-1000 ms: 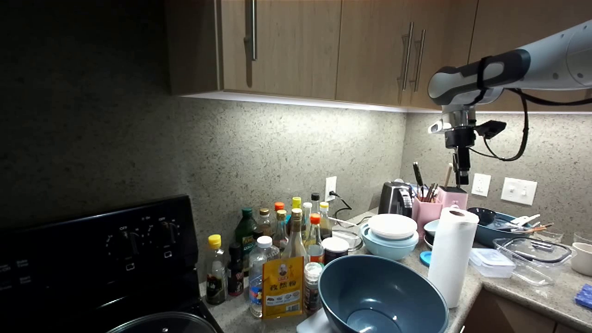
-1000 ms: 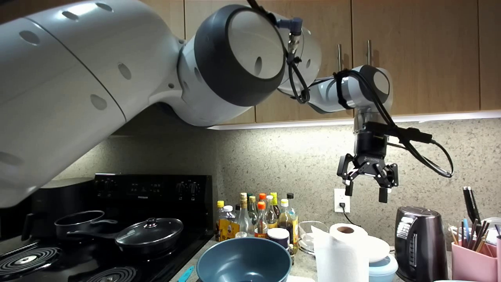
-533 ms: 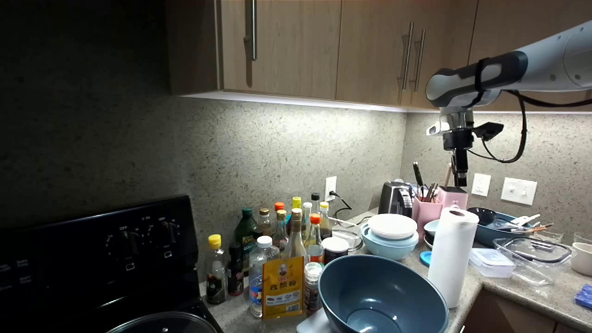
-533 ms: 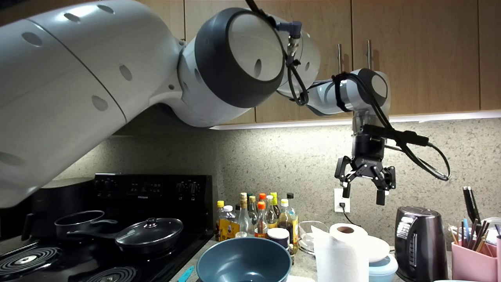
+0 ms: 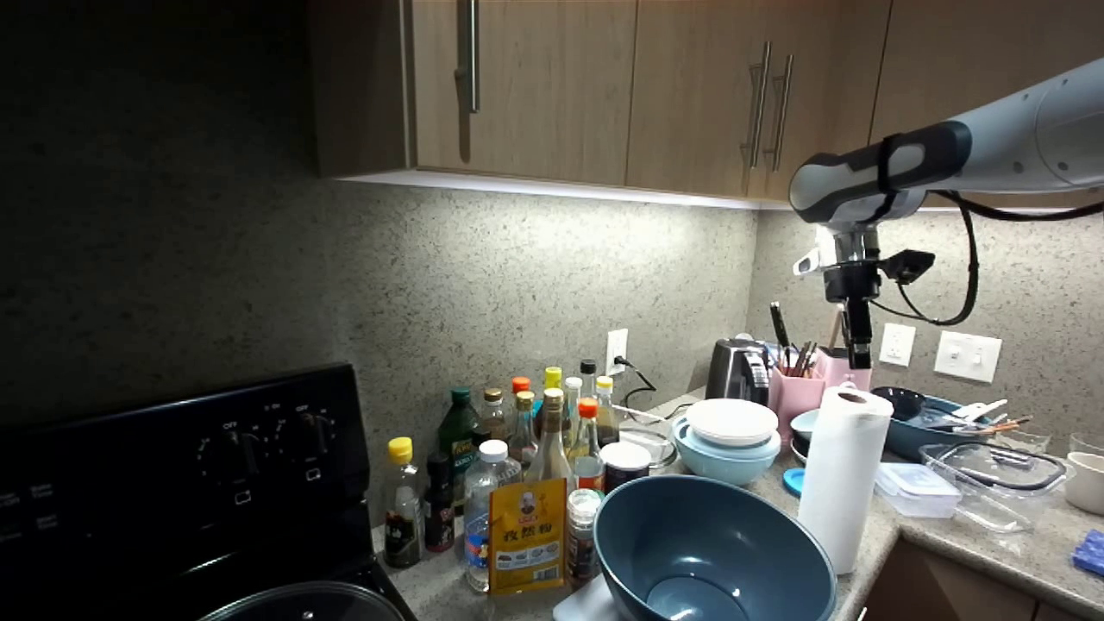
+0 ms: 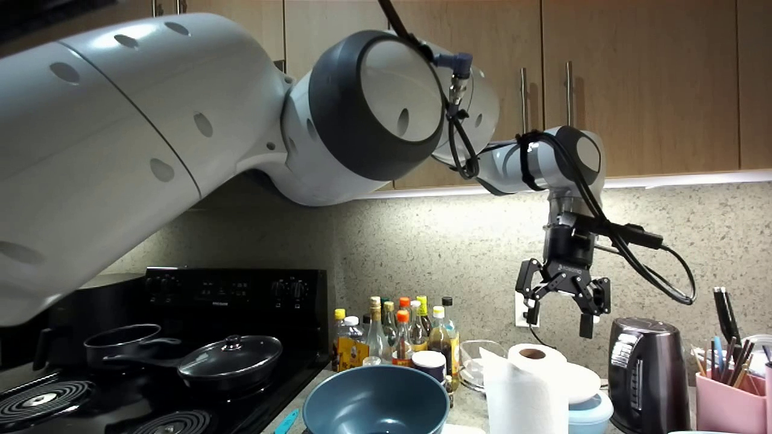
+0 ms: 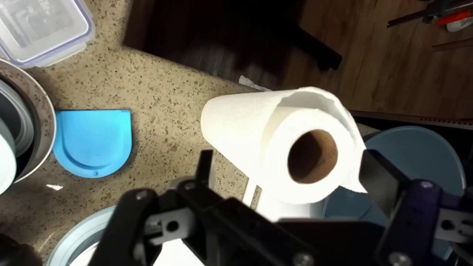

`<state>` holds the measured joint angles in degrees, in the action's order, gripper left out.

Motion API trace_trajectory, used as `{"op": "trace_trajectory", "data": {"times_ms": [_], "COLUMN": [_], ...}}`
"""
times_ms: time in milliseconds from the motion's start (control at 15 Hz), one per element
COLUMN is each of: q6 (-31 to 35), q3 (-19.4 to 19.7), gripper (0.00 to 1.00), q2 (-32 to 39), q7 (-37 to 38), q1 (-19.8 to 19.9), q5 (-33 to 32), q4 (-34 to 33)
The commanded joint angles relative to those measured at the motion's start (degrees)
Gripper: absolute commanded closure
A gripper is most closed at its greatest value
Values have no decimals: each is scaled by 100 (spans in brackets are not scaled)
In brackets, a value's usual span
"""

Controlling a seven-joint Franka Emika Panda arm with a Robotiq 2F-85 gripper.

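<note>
While it points downward, the gripper [image 6: 558, 321] gapes

Light beneath the cabinets [image 5: 526, 95] brightens the backsplash [image 5: 543, 250], fading into shadow above the stove [image 5: 172, 470] — in my wrist view, the paper roll [image 7: 236, 122] glares white, my gripper [image 7: 288, 159] slightly blurred.

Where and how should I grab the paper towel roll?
From above, I'd let the open gripper pinch the roll at its top wall, one jaw inside the core: the roll stands on end, core facing up. Avoid the loose sheet, which may pull away.
</note>
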<state>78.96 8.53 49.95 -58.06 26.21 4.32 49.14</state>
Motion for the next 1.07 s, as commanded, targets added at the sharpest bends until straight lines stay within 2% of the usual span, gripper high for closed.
{"op": "trace_trajectory", "data": {"times_ms": [0, 1000], "q6": [17, -63], "q3": [-24, 5], "gripper": [0, 0], "q2": [38, 352], "q7": [169, 45], "q1": [52, 60], "q5": [139, 22], "q4": [113, -113]}}
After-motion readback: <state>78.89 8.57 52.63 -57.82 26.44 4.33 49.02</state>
